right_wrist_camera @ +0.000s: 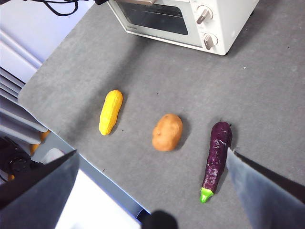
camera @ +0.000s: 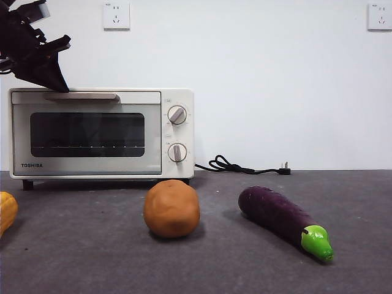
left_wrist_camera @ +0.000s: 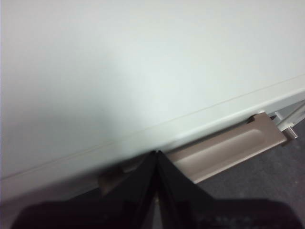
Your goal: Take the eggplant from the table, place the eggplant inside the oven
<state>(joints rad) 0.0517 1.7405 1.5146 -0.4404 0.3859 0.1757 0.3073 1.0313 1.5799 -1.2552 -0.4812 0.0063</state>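
Lying untouched on the worktop (camera: 361,202), the eggplant (camera: 283,219) sits beside a brown ball (camera: 171,208). Left tool (left_wrist_camera: 156,155), pressed together, meets the oven (camera: 101,133) handle (left_wrist_camera: 228,152); right tool (right_wrist_camera: 152,157) spreads wide above.

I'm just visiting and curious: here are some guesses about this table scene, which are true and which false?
1. The eggplant lies on the table. True.
2. The oven door is open. False: it is closed.
3. The left tool is at the oven's handle, jaws shut. True.
4. The right tool holds the eggplant. False: it is open, above the table, holding nothing.
5. The brown ball sits inside the oven. False: it is on the table.
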